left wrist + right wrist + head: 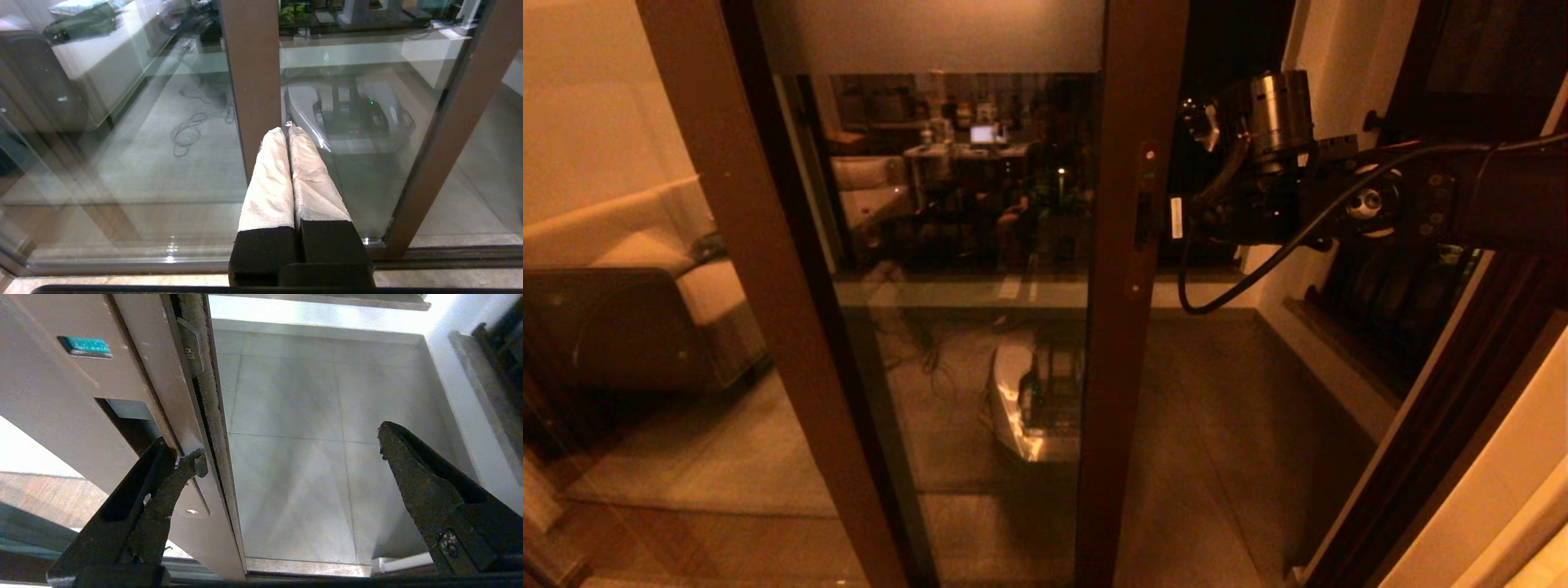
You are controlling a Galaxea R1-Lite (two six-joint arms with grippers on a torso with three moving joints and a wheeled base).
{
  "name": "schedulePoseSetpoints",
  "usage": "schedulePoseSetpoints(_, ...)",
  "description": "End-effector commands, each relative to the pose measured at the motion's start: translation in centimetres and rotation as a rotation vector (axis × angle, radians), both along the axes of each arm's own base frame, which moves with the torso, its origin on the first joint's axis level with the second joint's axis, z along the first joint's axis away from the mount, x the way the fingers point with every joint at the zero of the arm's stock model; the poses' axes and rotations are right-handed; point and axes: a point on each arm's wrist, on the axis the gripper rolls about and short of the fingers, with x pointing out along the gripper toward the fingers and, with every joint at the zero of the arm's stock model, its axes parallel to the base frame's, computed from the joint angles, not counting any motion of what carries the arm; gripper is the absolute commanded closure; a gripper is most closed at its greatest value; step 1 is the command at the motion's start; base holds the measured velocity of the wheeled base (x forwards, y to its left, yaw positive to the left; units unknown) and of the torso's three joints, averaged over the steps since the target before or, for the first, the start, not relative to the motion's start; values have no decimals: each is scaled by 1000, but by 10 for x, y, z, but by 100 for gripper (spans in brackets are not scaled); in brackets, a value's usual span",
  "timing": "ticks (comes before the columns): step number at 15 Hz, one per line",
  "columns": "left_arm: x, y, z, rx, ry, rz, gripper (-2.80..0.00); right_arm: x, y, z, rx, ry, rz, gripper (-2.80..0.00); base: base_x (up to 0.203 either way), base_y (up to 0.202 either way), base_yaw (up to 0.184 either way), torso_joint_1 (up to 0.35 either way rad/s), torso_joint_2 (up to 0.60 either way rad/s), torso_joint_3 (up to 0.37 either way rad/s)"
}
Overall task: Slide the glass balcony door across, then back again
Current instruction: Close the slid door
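Right gripper [290, 447] jaws spread wide, nothing clamped; one finger [179, 473] hooked against the edge of the glass balcony door [964, 269], at the recessed lock plate [1143, 220]. Door stands partly open, its stile mid-frame in the head view, a gap to its right. Grey tiled balcony floor [1217, 425] beyond, white wall [1347, 49] at right. Sofa [629, 269] behind the left glass panel. Reflections muddle the pane; door top and bottom cut off. Brown wood frame, frosted top band. Left gripper [289, 132] parked low by the glass, cloth-wrapped fingers pressed together.
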Motion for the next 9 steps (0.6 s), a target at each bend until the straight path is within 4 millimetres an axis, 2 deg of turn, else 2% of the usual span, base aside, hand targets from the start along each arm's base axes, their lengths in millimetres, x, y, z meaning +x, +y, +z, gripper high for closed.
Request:
schedulePoseSetpoints(1,0,0,0,0,0,1,0,-5,-2,4,4,-4,5,-280,0,0,0,0,0,0)
schedulePoseSetpoints(9,0,0,0,0,-1,0,0,-18,-19,6,3,13,-24,-280,0,0,0,0,0,0)
